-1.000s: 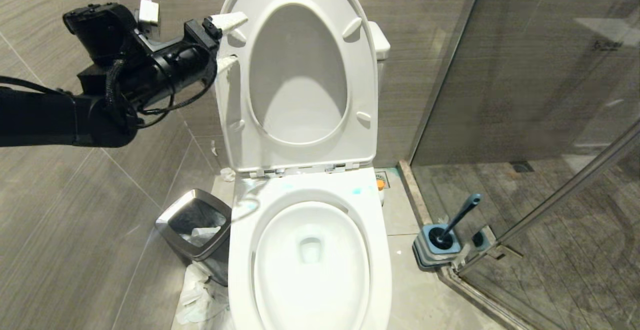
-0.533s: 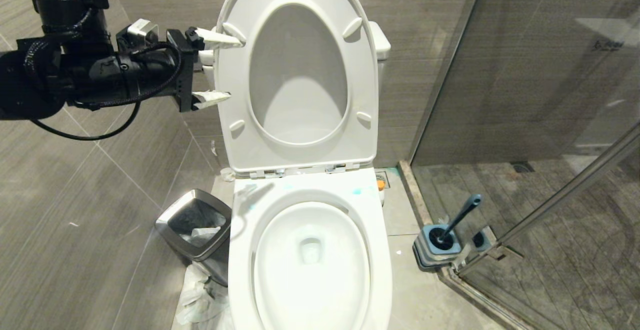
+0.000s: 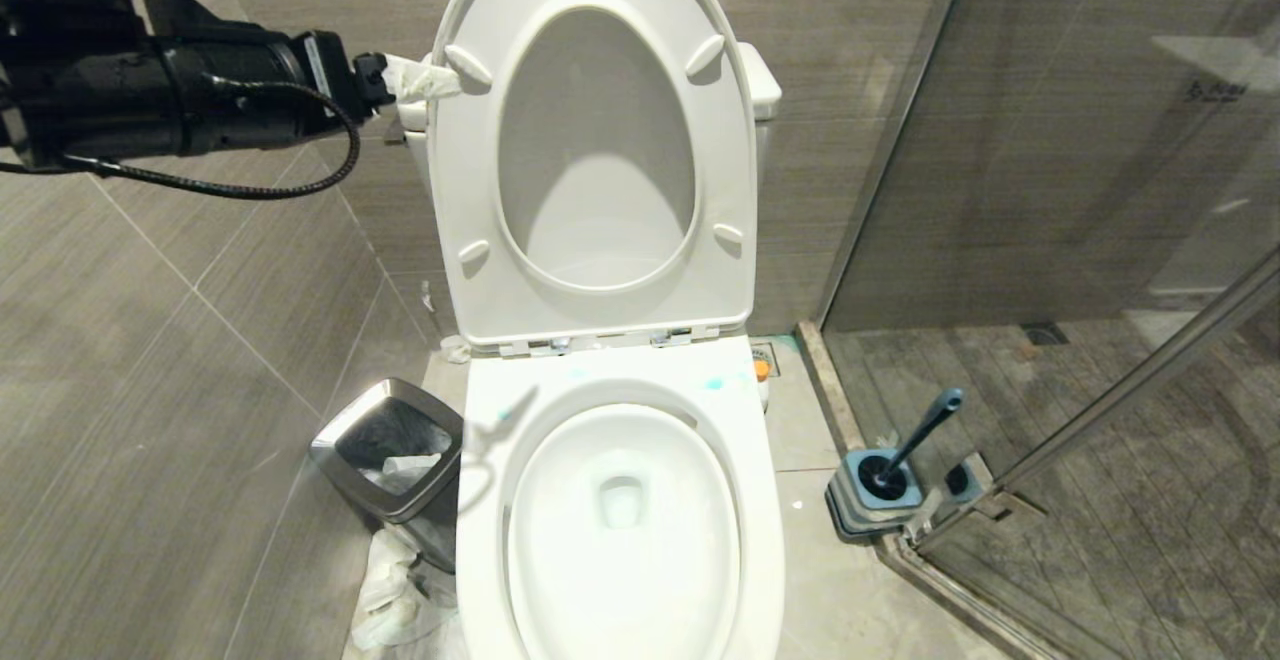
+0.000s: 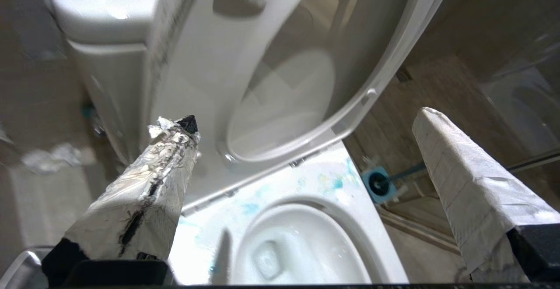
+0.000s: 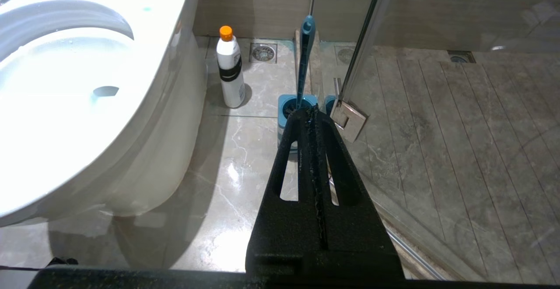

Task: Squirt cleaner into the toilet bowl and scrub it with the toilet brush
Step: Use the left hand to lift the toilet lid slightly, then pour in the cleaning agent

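Cleaner (image 5: 230, 68): upright beside bowl (image 5: 87, 105), brush-side | right claw (image 5: 311, 118): closed, empty, nearer | left claw (image 4: 306, 149): open, by raised lid (image 3: 590, 140)

**Tiled bathroom corner with glass shower**

Grey-brown wood-grain wall tiles (image 3: 180, 360) run behind and to the left. A glass shower partition with metal frame (image 3: 1100, 190) closes off the right side. The pale marble-look floor (image 5: 245, 166) gleams, with a square steel floor drain (image 5: 263, 53) near the wall.
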